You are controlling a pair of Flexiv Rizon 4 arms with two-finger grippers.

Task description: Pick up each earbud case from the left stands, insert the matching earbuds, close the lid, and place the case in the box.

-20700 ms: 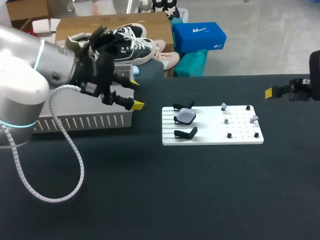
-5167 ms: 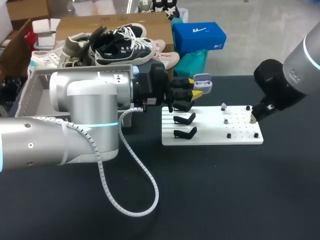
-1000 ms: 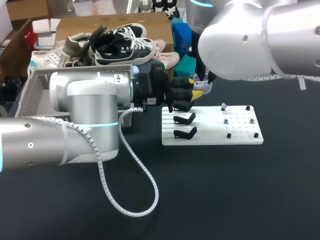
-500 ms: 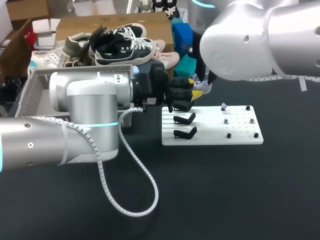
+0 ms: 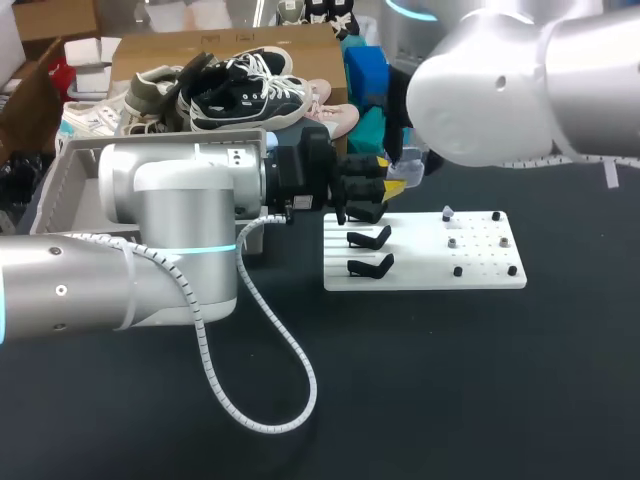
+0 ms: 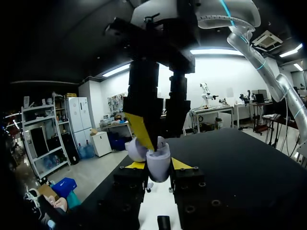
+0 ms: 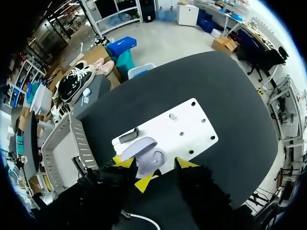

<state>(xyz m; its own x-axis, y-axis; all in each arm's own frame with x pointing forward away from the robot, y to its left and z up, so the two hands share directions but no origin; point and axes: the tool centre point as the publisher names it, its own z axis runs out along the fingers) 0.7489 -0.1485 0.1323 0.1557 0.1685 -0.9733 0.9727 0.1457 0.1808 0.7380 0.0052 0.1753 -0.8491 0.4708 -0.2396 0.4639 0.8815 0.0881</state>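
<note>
above the white board (image 5: 480,268): earbud case (image 6: 158,168) held open

your left end effector (image 6: 158,165) is clamped on the earbud case, lid up, off the bench (image 5: 450,380). your right end effector (image 6: 160,135) hangs directly over it; it's partly open.

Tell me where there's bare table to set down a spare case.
Bare table runs wide on the near side of the white board, and again between its right end and the table edge. Crowded: over the stands, where the left gripper holds the earbud case under the right arm.
</note>
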